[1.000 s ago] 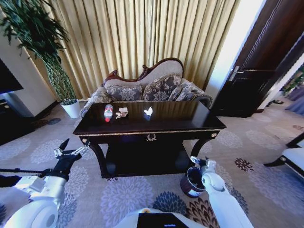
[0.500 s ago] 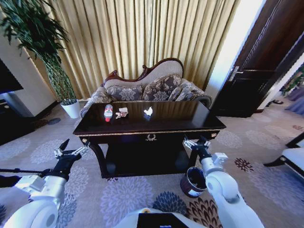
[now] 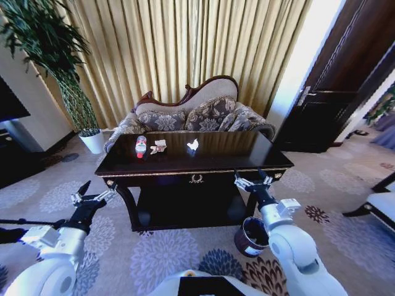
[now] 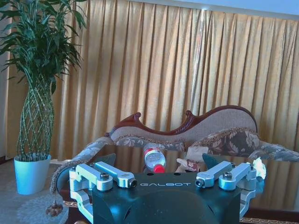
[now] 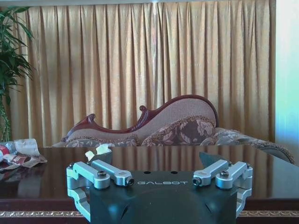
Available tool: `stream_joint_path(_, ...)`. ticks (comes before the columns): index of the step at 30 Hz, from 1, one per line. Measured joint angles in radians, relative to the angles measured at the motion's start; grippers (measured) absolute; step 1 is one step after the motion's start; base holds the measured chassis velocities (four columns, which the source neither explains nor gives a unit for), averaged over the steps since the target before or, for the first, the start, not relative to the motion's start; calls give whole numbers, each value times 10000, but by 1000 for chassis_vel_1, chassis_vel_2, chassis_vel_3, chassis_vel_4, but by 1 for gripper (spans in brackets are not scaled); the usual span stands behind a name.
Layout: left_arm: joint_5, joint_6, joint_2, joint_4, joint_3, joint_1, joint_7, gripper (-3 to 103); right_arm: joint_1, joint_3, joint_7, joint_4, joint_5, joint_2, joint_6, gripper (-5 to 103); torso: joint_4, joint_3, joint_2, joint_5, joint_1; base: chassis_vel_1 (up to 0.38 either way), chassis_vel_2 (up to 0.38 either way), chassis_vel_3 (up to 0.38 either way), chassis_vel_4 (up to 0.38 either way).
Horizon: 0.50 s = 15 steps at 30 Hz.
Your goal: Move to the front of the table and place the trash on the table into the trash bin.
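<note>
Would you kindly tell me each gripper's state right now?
Left gripper: open, holding nothing.
Right gripper: open, holding nothing.

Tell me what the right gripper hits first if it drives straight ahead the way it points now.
Probably nothing at first: the right gripper looks level with the table top, so it would skim over it toward the sofa. Depth is unclear.
</note>
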Motion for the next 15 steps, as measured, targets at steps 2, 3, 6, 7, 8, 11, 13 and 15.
stream_joint_path(2,1,0,-2,0,1,-2,-5,100,18,-10,0,1,1,3,-4,100,0,0,0,0,0,0,0,0,0)
stream_joint_path(3,2,0,-5,0,1,-4,-19,100,27,-13,0,1,13,3,-7,100,1,0,-1,0,1,0,0,0,0)
stream_joint_path(6,1,-22,-7,0,6,-9,-51,100,0,-16,0,2,20,4,-10,100,1,1,0,-1,1,0,0,0,0)
stream_joint_path(7,1,-35,-8,0,6,-9,-58,100,-17,-32,0,2,20,-1,-11,100,0,1,-1,0,0,0,0,0,0)
stream_joint_path(8,1,-35,-8,0,6,-9,-58,100,-17,-32,0,2,20,-1,-11,100,0,1,-1,0,0,0,0,0,0)
stream_joint_path(11,1,-60,-9,0,7,-9,-60,100,-22,-115,-29,3,6,-23,-13,100,0,1,-1,0,0,-39,27,17,-25)
stream_joint_path(13,1,-65,-12,0,7,-10,-61,100,-7,-133,-46,4,4,-23,-17,100,0,1,0,0,0,0,0,0,0)
stream_joint_path(15,1,-90,-17,0,7,-9,-61,100,11,-151,-63,4,3,-20,-20,100,1,0,0,0,0,-22,12,16,-26)
